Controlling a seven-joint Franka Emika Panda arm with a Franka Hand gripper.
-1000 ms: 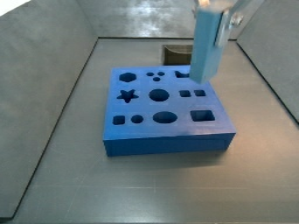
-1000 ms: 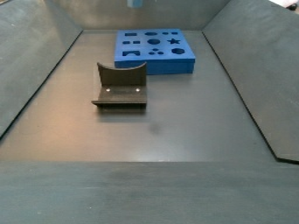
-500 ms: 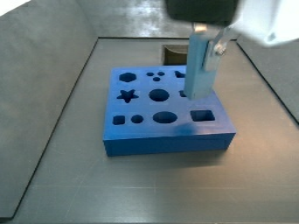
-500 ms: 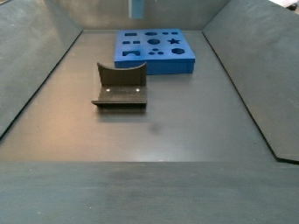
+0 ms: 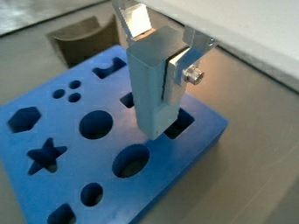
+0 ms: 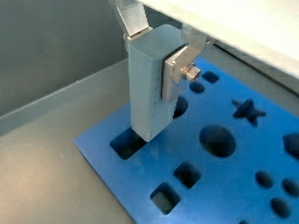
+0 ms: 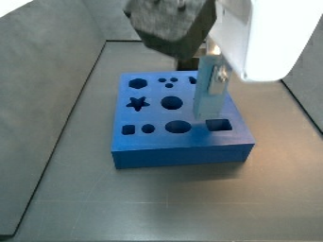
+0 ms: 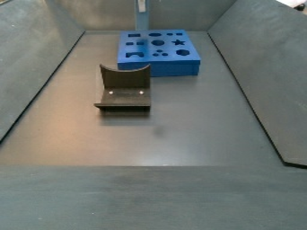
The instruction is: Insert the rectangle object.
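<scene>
My gripper [image 5: 159, 48] is shut on the rectangle object [image 5: 152, 87], a slim light-blue bar that it holds upright. The bar also shows in a wrist view [image 6: 152, 87] and in both side views [image 7: 212, 90] [image 8: 142, 7]. The silver fingers [image 6: 183, 61] clamp its upper part. Under it lies the big blue block with shaped holes [image 5: 70, 131] [image 6: 222, 166] [image 7: 177, 128] [image 8: 159, 52]. The bar's lower end is still in the air close to a rectangular hole [image 5: 177, 129] near the block's edge. It has not yet entered the hole.
The fixture [image 8: 124, 88] stands on the grey floor in front of the block in a side view, and it shows behind the block in a wrist view [image 5: 76, 35]. Sloping grey walls [image 8: 30, 81] enclose the floor on the sides.
My gripper has come down with the bar. The bar's lower end has dropped from well above the block to a lower point above the block's top face, near the rectangular hole.
</scene>
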